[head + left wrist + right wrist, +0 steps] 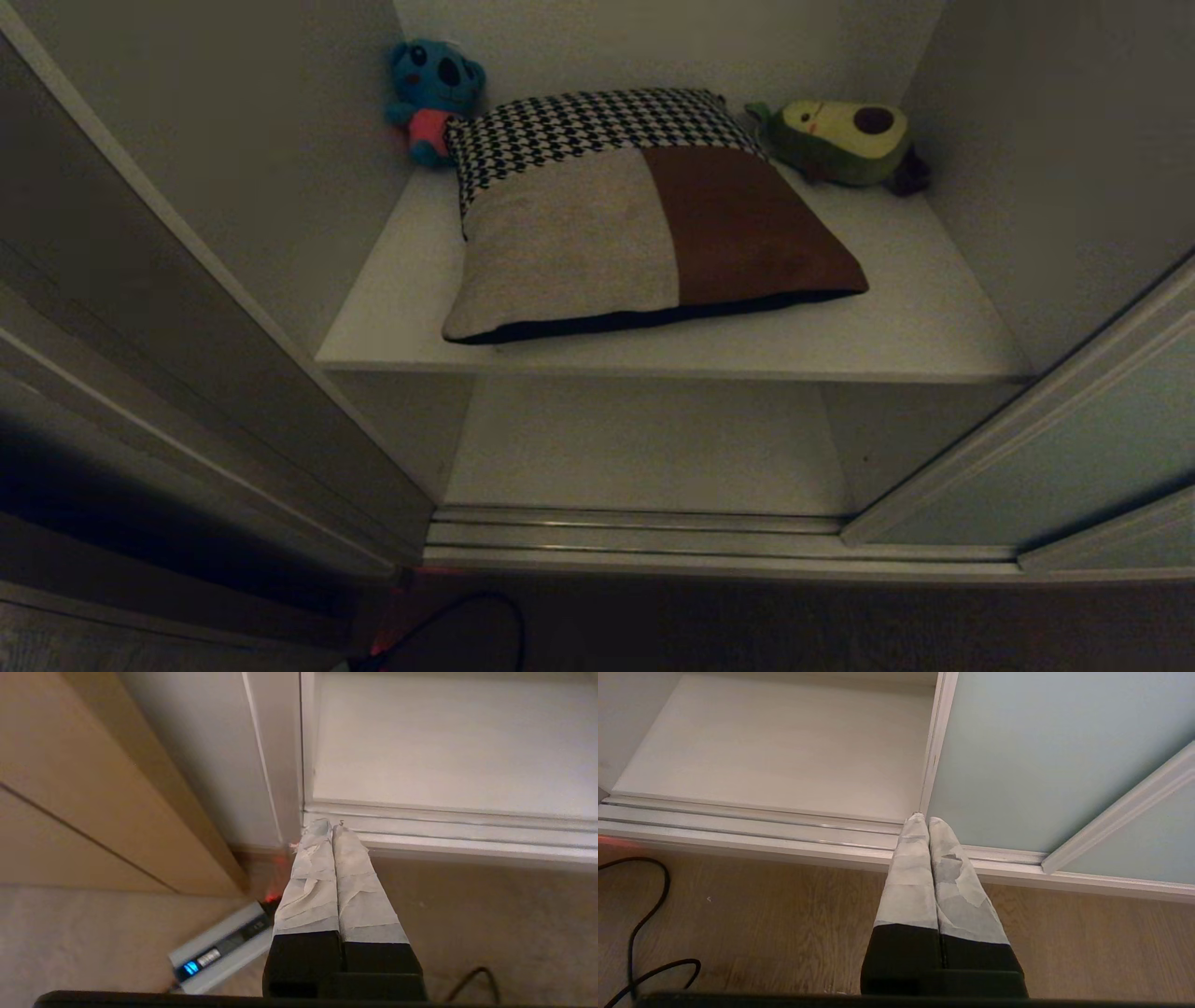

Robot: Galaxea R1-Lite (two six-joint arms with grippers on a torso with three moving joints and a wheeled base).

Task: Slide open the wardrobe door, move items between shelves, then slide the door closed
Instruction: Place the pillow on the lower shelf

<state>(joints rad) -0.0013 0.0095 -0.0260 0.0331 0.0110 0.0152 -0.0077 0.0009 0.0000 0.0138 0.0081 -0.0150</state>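
Patchwork cushion (644, 219) sits near the upper shelf (887, 336) front edge (doorway open); left gripper (332, 828) and right gripper (927, 820) pinched closed, empty.

The setting is a domestic room, most likely a bedroom. A built-in wardrobe with off-white shelves (896, 345) stands open behind a sliding wardrobe door (1041, 751) that runs on a floor track (644, 537). The upper shelf holds a patchwork cushion (635, 224) and two plush toys, a blue one (431, 93) and an avocado (845, 140). The floor (784, 924) is wood-grain.
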